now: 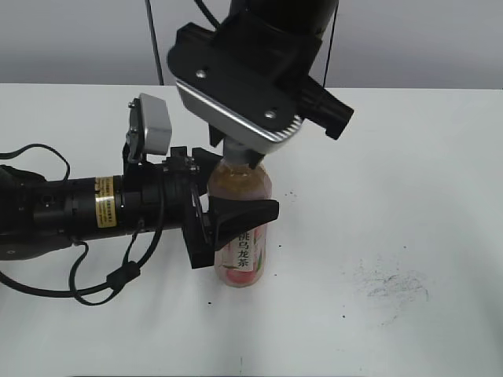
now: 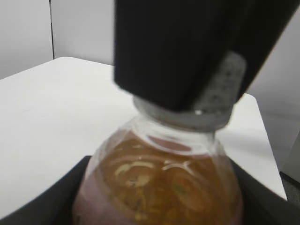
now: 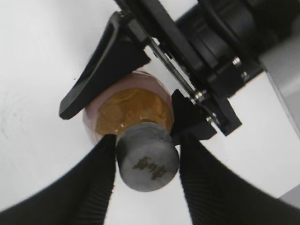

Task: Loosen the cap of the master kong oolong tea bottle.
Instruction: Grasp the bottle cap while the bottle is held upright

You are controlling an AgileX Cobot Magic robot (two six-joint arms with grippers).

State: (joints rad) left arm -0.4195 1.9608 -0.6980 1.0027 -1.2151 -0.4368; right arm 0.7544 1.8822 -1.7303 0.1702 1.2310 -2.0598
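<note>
The master kong oolong tea bottle [image 1: 242, 255] stands upright on the white table, amber tea above a pink label. My left gripper [image 1: 240, 187] reaches in from the left and is shut on the bottle's body [image 2: 159, 187], one dark finger on each side. My right gripper [image 1: 240, 159] comes down from above and hides the top of the cap in the exterior view. In the right wrist view the grey cap [image 3: 147, 161] with its dark logo sits between my right gripper's [image 3: 146, 140] ribbed fingers [image 3: 89, 187], which stand close beside it with only slivers of gap. A grey band of cap [image 2: 178, 114] shows under the right gripper.
The white table [image 1: 409, 157] stretches right of the bottle, with grey scuff marks [image 1: 393, 284] at the front right. The left arm's black cable [image 1: 102, 283] loops on the table at the front left. A grey wall stands behind the table's far edge.
</note>
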